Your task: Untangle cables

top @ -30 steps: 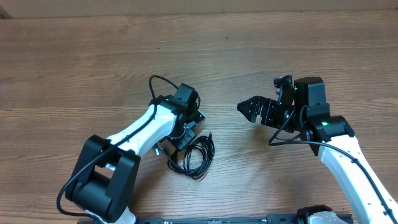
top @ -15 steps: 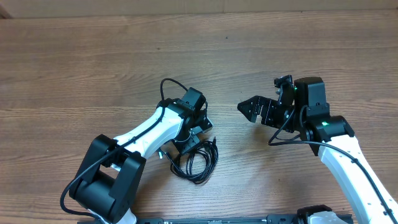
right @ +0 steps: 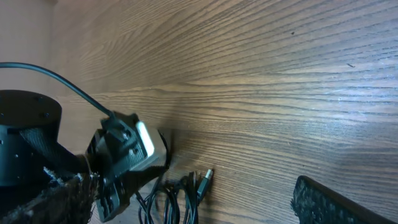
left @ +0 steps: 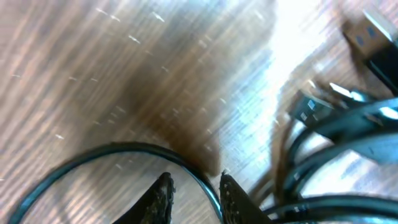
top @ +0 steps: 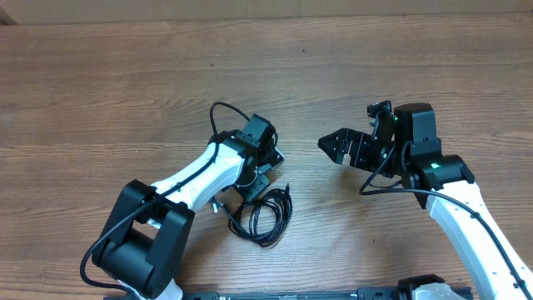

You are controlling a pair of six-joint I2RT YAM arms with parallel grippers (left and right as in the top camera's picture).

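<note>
since a second ago the left pincer [left: 196, 198] has narrowed, unclamped, around thin black bunched cables [left: 348, 118], right pincer [top: 350, 127] spread wide.

The left tool [left: 196, 193] straddles one thin strand of the cables [left: 357, 118], tips narrowly apart, on the table [left: 93, 62].

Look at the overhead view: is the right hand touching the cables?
No: the right hand hangs over bare table, with a clear gap to the bunched cables.
</note>
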